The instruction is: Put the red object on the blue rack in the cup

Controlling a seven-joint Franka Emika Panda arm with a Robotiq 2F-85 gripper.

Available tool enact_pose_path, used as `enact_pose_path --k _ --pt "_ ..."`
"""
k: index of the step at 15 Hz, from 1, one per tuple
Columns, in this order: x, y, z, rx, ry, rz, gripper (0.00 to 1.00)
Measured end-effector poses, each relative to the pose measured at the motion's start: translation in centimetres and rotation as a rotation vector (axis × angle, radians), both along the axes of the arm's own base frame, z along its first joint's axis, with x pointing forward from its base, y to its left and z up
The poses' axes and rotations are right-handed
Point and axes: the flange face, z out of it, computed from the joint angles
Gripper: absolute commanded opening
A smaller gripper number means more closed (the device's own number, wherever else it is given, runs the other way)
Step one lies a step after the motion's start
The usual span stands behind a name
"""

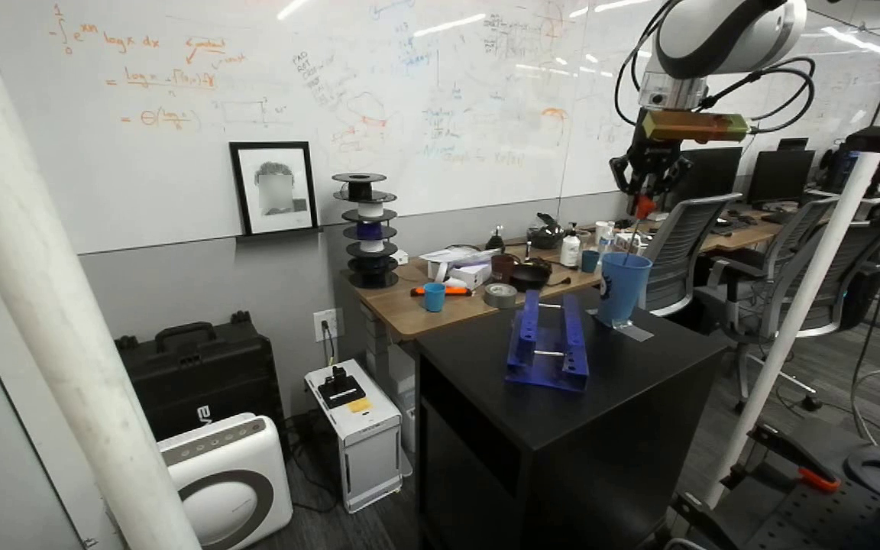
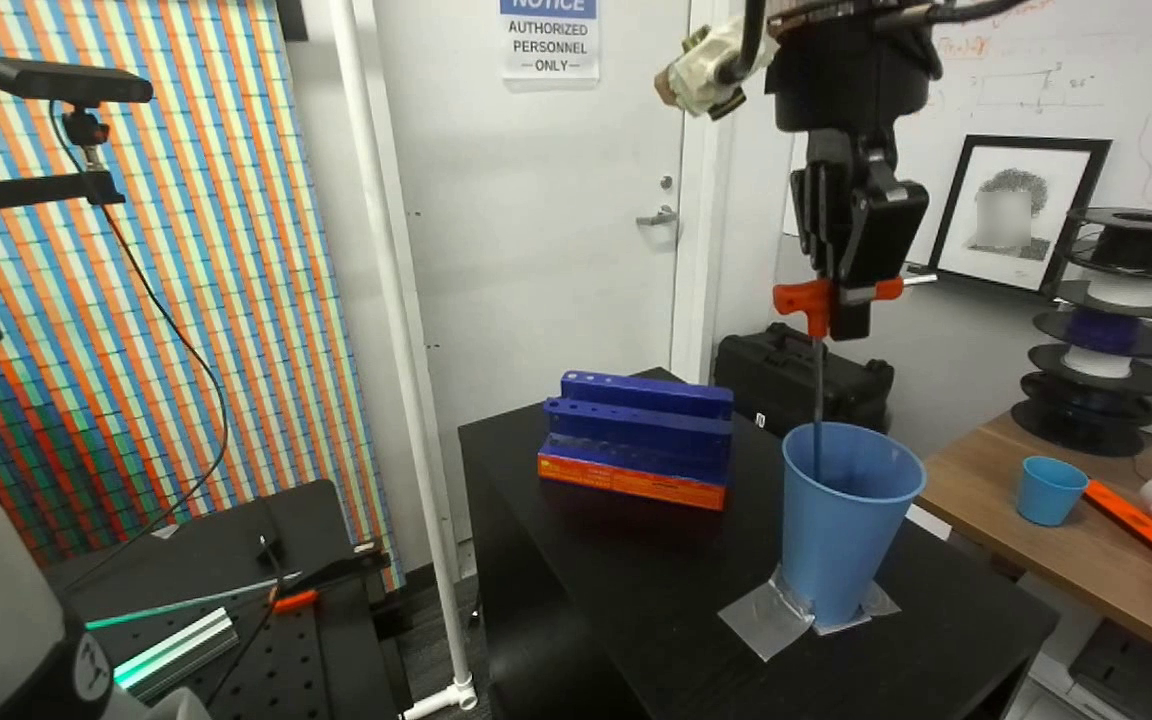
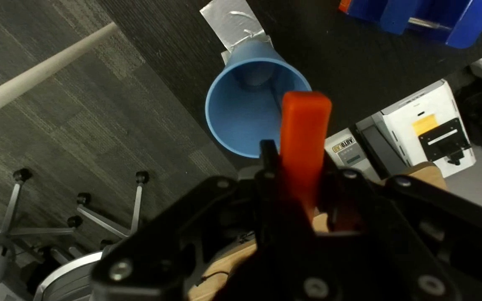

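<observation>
The red object is a T-shaped orange-red handle (image 2: 802, 298) with a thin metal shaft (image 2: 819, 385). Its handle also shows in an exterior view (image 1: 645, 206) and in the wrist view (image 3: 306, 125). My gripper (image 1: 641, 197) is shut on the handle, above the cup. The tall light-blue cup (image 2: 841, 550) stands upright and also shows in the wrist view (image 3: 243, 115). The shaft hangs down past the cup's rim into its mouth, near one side; its tip is hard to see. The royal-blue rack (image 1: 574, 344) stands on the black cabinet top beside the cup, apart from it.
Silver tape (image 2: 766, 615) holds the cup's base to the black cabinet (image 1: 478, 367). A wooden desk (image 1: 394, 309) behind carries a small blue cup (image 1: 434, 296), tape and bottles. A white pole (image 1: 791, 305) and office chairs (image 1: 688, 244) stand nearby.
</observation>
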Motion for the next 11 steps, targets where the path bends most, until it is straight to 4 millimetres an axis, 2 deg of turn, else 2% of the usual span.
enact_pose_path --k 3,6,8,9,10,11 --pt "0.4 -0.3 -0.7 0.003 0.013 -0.005 0.76" --pt "0.1 0.1 1.9 -0.002 0.004 -0.001 0.98" --pt "-1.0 1.0 4.6 -0.005 0.02 0.012 1.0" --pt "-1.8 1.6 5.9 -0.003 0.036 0.023 0.95" --pt "-2.3 1.9 6.8 -0.003 0.032 0.026 1.0" --pt "-2.5 1.9 6.8 -0.003 0.031 0.025 1.0"
